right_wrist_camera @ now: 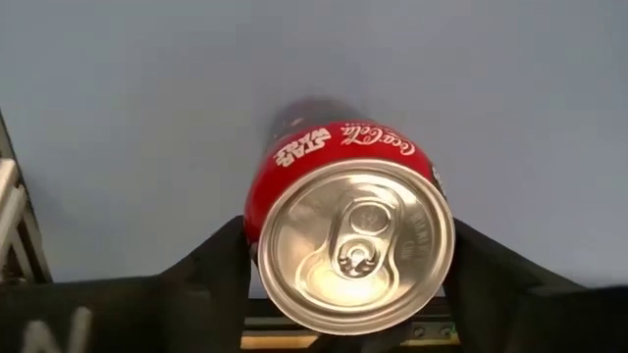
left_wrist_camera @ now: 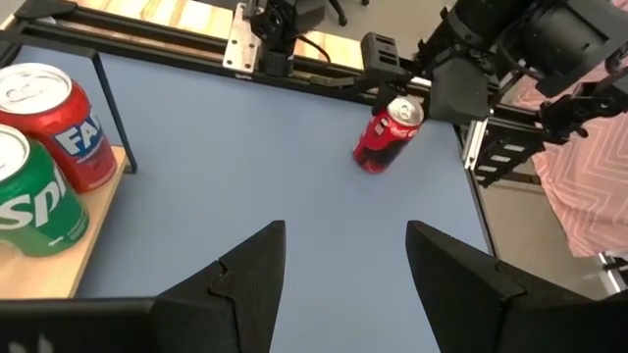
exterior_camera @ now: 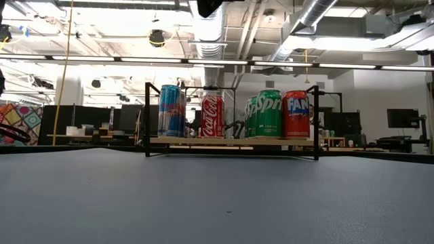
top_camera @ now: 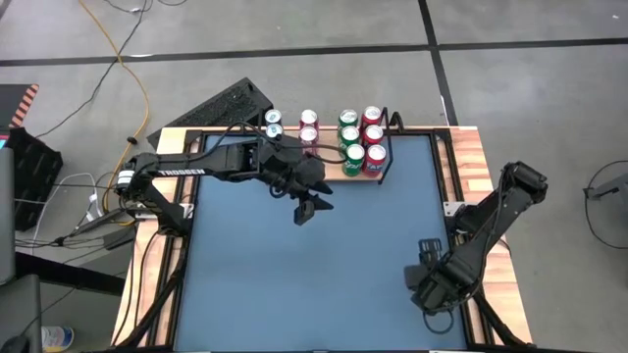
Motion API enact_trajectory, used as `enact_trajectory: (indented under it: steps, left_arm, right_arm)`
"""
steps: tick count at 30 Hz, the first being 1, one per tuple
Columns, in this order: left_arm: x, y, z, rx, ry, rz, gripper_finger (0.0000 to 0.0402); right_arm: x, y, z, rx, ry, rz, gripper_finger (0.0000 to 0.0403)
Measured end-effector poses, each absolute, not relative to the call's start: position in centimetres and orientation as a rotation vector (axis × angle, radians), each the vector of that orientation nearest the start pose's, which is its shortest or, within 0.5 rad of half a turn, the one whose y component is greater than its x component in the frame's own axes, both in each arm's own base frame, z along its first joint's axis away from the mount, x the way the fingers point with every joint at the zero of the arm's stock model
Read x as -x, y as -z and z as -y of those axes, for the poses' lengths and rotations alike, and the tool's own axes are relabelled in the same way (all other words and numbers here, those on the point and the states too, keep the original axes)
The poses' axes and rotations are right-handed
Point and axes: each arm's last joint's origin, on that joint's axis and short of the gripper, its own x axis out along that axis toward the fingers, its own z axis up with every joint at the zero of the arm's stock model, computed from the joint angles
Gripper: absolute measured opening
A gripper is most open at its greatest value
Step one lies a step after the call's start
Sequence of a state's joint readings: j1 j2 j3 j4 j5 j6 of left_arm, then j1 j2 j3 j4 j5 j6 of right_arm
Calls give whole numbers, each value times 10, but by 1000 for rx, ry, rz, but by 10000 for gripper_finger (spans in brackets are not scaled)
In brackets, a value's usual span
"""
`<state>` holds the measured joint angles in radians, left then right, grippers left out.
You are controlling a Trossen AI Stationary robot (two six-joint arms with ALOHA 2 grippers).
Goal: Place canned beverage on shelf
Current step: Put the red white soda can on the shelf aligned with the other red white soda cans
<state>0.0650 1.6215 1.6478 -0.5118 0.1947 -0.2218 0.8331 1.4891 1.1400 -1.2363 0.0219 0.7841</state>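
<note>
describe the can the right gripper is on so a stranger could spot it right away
On the blue table, go to the near right side, away from the shelf. The red Coca-Cola can sits between the right gripper fingers, the only can off the shelf.

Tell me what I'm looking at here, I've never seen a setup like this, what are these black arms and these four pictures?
These are two robot arms at a blue table. One picture looks down from above, one looks level across the table, and one comes from each arm's wrist. At the table's far edge stands a small wooden shelf carrying soda cans. The left gripper hangs open and empty near the shelf. The right gripper, at the table's near right corner, has its fingers either side of a red Coca-Cola can; the left wrist picture shows that can upright on the table.
</note>
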Motion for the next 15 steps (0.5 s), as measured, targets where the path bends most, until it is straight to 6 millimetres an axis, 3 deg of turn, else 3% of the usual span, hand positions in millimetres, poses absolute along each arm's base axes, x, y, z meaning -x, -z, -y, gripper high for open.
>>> enact_trajectory:
  steps: [3, 7, 15]
  left_arm:
    - [-361, -389, -18, 275, 54, -495, 197]
    - [-361, -388, -20, 261, -8, -489, 197]
    - [-360, -385, -16, 244, -57, -521, 197]
  right_arm:
    - [-172, -243, -180, 37, -13, -1556, 233]
    - [-180, -249, -167, 8, -4, -1514, 233]
    - [-203, -274, -118, -68, 81, -1323, 234]
